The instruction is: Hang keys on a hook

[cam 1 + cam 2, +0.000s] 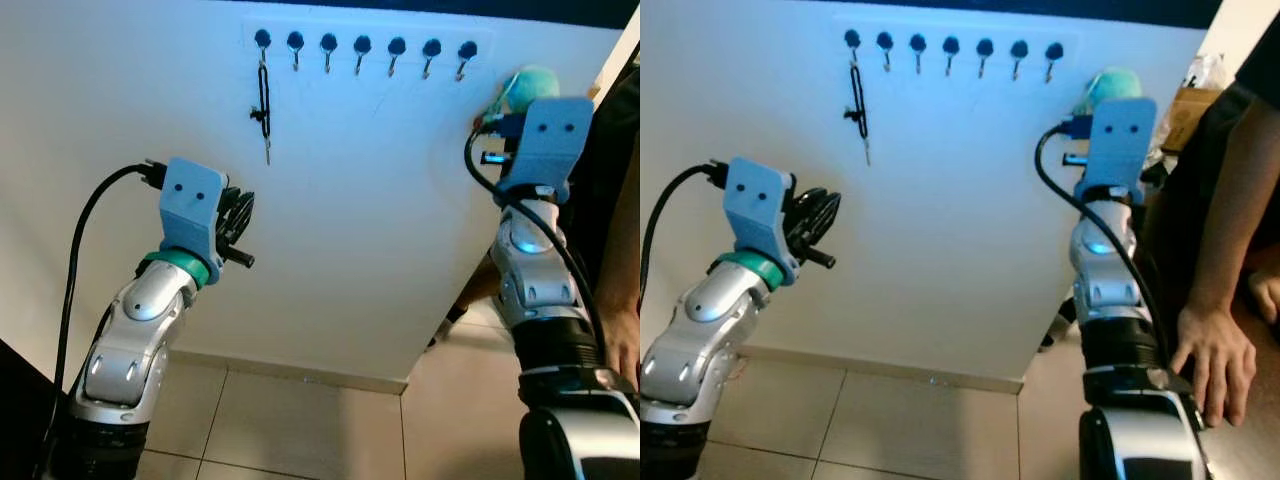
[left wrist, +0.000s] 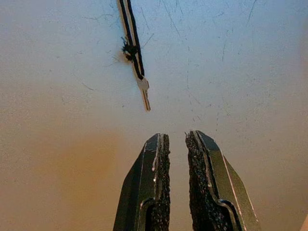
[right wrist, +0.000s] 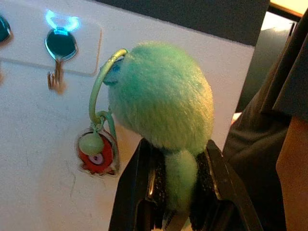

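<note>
A row of several hooks (image 1: 362, 52) runs along the top of a white wall panel. A silver key (image 2: 144, 94) on a black lanyard (image 1: 264, 105) hangs from the leftmost hook (image 1: 262, 42). My left gripper (image 2: 176, 136) is below it, off the wall, with a narrow gap between its fingers and nothing in it. My right gripper (image 3: 178, 144) is shut on a fluffy green pompom keychain (image 3: 161, 96) with a green ring (image 3: 98, 89) and a red charm (image 3: 97, 156). It holds the keychain up beside the rightmost hook (image 3: 57, 74), and the ring is apart from the hook.
A person in dark clothes stands close on the right, one hand (image 1: 1212, 352) resting next to my right arm. The white panel ends at a vertical edge (image 1: 600, 70) just right of the hooks. Tiled floor (image 1: 300, 420) lies below the wall.
</note>
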{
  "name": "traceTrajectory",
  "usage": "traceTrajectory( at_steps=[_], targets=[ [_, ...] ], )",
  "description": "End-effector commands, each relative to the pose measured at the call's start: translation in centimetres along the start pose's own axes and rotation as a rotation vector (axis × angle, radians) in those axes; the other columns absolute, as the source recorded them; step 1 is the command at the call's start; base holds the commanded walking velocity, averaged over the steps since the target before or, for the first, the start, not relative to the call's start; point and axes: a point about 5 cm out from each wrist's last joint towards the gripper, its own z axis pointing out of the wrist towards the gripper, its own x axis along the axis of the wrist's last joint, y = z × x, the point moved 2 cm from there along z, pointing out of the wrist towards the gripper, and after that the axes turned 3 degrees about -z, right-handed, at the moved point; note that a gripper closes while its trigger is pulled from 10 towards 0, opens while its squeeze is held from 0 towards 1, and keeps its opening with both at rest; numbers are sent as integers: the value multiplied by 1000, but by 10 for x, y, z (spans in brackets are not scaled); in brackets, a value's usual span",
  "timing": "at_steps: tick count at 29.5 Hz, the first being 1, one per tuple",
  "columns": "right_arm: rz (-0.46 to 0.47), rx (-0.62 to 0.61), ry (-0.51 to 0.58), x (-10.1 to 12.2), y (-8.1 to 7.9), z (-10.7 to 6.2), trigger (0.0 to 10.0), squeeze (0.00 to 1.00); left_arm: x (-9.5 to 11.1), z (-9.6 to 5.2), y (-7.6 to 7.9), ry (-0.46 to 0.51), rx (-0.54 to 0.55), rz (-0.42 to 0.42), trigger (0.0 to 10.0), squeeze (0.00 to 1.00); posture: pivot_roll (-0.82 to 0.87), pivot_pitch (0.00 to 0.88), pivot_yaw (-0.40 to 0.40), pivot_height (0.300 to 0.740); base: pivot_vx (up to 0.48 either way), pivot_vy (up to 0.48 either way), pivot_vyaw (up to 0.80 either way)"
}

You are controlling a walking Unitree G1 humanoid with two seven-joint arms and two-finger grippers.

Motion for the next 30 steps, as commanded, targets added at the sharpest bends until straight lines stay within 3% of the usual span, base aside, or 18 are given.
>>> traceTrajectory(
  at_steps=[1, 7, 11, 17, 22, 30],
  targets=[
    [4, 3, 11, 2, -4, 1, 10000, 0, -1, -2, -2, -2, 8, 7, 10000, 0, 65, 79, 91, 740, 0, 0, 0],
    [15, 42, 48, 13, -19, 6, 10000, 0, -1, -2, 0, -4, 4, 4, 10000, 0, 73, 85, 90, 740, 0, 0, 0],
    [-28, 58, 13, 9, -28, 9, 10000, 0, -1, -3, 0, -5, 4, 2, 10000, 0, 76, 89, 87, 740, 0, 0, 0],
    [-125, -7, -51, -9, -22, 8, 10000, 0, -1, -3, 0, -7, 6, 3, 10000, 0, 80, 95, 84, 740, 0, 0, 0],
    [-116, -47, -156, -34, -10, 2, 10000, 0, -1, -3, -1, -9, 8, 2, 10000, 0, 77, 99, 86, 740, 0, 0, 0],
    [-171, 41, -255, -63, -14, -15, 10000, 0, -1, -2, -2, -9, 8, -1, 10000, 0, 72, 100, 92, 740, 0, 0, 0]
  ],
)
